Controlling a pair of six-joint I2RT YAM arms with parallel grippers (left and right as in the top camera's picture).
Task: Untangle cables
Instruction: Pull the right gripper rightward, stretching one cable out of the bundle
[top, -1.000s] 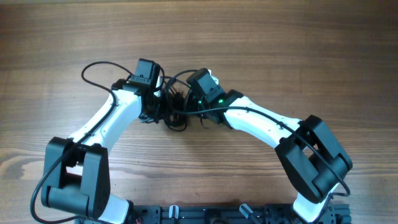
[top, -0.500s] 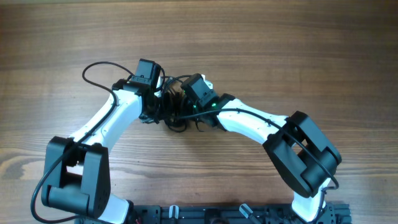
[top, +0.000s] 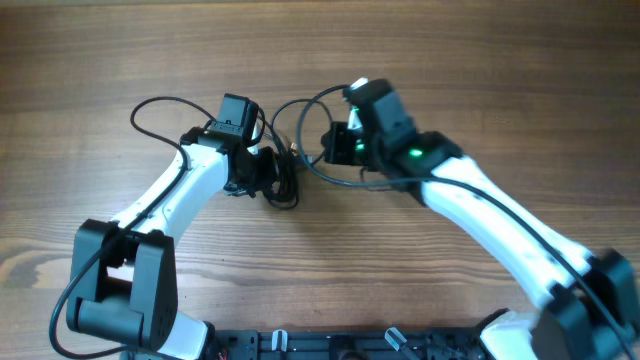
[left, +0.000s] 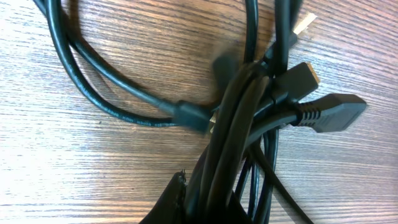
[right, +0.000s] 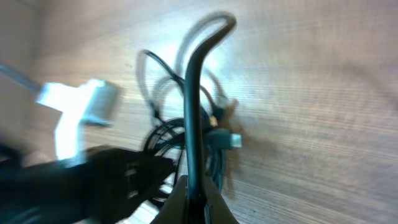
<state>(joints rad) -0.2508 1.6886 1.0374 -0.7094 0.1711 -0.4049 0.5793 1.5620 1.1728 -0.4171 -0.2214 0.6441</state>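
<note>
Cables (top: 287, 182) lie knotted on the wooden tabletop (top: 470, 60), just toward 9 o'clock of the middle in the overhead view. We see the left arm (top: 175, 195) reaching in from 7 o'clock, with the left jaws at the knot's 9 o'clock side. In the left wrist view the cables (left: 239, 130) run bunched together down to 6 o'clock, where they press against two dark fingertips (left: 171, 205). The left jaws look clamped on them, with one fingertip on each side. Three plugs fan out toward 2 and 3 o'clock: a broad black plug (left: 329, 113), a smaller plug (left: 301, 78) and a pale plug (left: 306, 23).

The right arm (top: 500, 220) comes in from 4 o'clock, and the right jaws sit near the knot at its 2 o'clock. In the right wrist view they are pinched together on a single cable (right: 191, 112), which rises from 6 o'clock to a bend near 12 o'clock. In the overhead view a loop (top: 300, 100) arcs toward 12 o'clock between knot and right jaws.
</note>
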